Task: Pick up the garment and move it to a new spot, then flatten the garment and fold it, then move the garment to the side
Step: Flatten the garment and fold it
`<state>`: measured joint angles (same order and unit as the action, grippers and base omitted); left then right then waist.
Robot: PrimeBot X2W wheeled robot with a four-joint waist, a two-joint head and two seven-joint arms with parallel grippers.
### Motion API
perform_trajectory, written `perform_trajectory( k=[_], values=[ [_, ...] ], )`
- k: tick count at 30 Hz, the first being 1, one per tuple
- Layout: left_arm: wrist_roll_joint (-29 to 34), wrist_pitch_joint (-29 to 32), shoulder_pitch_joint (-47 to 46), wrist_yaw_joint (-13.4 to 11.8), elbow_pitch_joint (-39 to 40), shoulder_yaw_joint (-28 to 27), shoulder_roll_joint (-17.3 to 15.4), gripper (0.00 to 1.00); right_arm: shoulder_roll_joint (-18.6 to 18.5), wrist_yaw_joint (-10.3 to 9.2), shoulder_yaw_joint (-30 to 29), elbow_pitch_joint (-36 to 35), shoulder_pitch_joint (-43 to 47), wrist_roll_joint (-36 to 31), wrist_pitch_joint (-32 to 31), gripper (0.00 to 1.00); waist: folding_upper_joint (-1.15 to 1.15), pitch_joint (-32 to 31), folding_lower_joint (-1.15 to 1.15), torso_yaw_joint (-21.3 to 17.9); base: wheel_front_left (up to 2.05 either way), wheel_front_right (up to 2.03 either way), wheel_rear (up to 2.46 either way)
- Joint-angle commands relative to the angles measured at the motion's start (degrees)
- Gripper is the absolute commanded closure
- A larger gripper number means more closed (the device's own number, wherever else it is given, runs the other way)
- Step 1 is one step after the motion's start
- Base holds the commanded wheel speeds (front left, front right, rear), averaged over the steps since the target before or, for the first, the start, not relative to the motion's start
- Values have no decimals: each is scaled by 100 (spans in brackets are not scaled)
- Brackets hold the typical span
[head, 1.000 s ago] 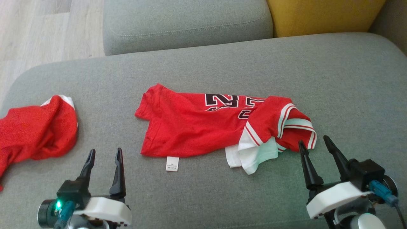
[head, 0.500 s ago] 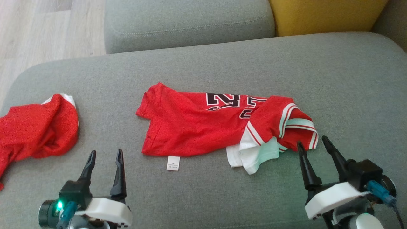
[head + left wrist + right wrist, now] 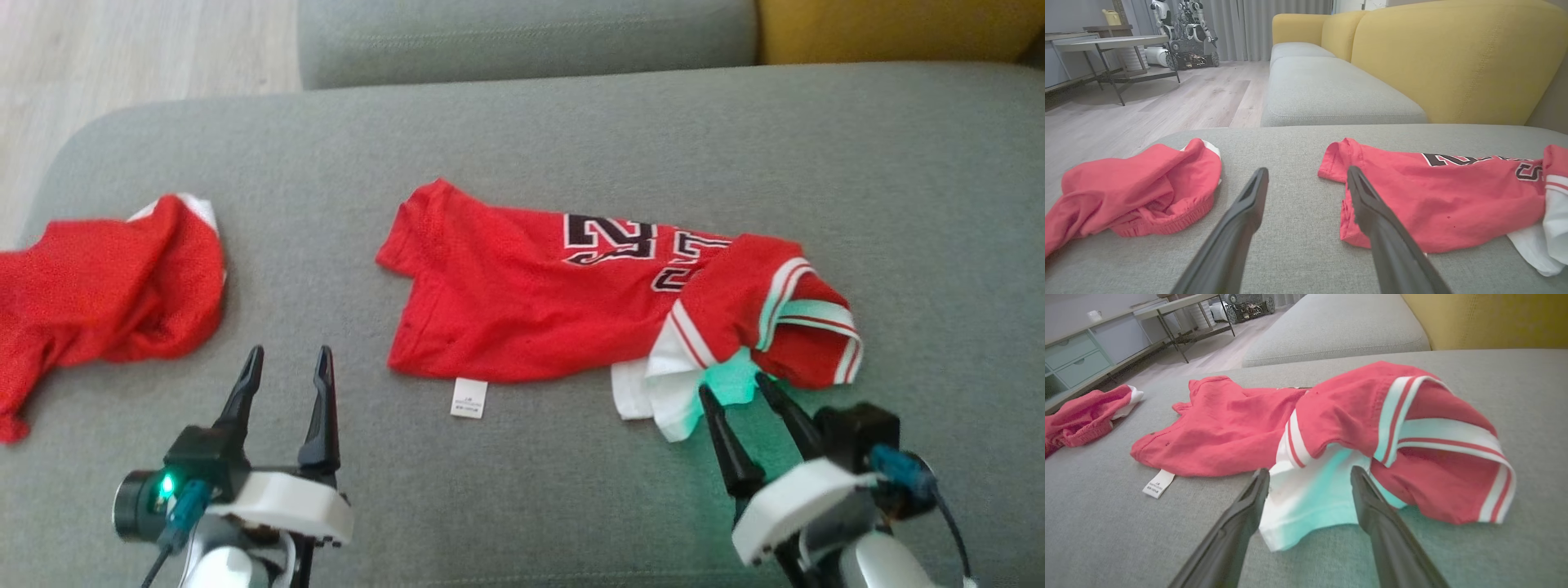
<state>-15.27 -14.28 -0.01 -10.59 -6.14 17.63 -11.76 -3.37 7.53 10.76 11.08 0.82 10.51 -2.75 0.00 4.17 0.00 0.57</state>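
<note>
right claw (image 3: 733, 385): fingers parted to a moderate gap, nothing held. its tips sit at the near edge of the red jersey (image 3: 531, 302), where the bunched, striped end lies. in the right wrist view the white panel (image 3: 1306, 498) of that end lies between the two fingers, tinted green. whether the tips touch the cloth cannot be told.

left claw (image 3: 290, 351): fingers parted, nothing held, over bare grey seat cushion (image 3: 571, 139). the jersey's plain end lies just ahead and to this claw's right, apart from it. a white label (image 3: 469, 398) sticks out from the jersey's near edge, between the two claws.

a second red garment (image 3: 106, 302) lies crumpled ahead and to the left of the left claw, well apart from the jersey.
</note>
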Motion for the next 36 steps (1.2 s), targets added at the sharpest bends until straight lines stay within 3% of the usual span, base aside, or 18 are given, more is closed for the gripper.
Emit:
perform_trajectory(
  k=[1, 8, 9, 10, 14, 19, 27, 36],
  values=[
    [37, -59, -274, 4, 142, -211, -31, 0, 9, -4, 138, -141, -289, 56, 74, 0, 0, 57, 0, 59, 0, 0, 0],
    [73, -68, -444, 29, 91, -223, 10, 0, 41, -4, 265, 590, -894, 512, 238, 0, 0, 266, 0, 109, 0, 0, 0],
    [79, -68, -467, 36, 83, -224, 14, 0, 43, -4, 272, 680, -967, 589, 225, 69, 0, 286, 0, 109, 0, 0, 0],
    [84, -69, -489, 45, 77, -224, 18, 0, 44, -4, 273, 748, -1041, 648, 228, 100, 0, 307, 0, 107, 0, 0, 0],
    [117, -70, -567, 70, 72, -225, 46, 0, 45, -4, 174, 817, -1226, 737, 334, 100, 0, 366, 0, 92, 0, 0, 0],
    [151, -71, -619, 89, 96, -274, 81, 0, -45, -4, -190, 416, -1317, 794, 396, 100, 0, 425, 0, 35, 0, 0, 0],
    [229, -72, -752, 160, 136, -294, 169, 0, -257, -4, -859, -243, -1749, 1226, -24, 100, 0, 633, 0, 47, 0, 0, 0],
    [374, -72, -1147, 326, 124, -195, 369, 0, -704, -4, -1487, 497, -2865, 1540, -331, 100, 0, 1139, 0, 413, 0, 0, 0]
  ],
)
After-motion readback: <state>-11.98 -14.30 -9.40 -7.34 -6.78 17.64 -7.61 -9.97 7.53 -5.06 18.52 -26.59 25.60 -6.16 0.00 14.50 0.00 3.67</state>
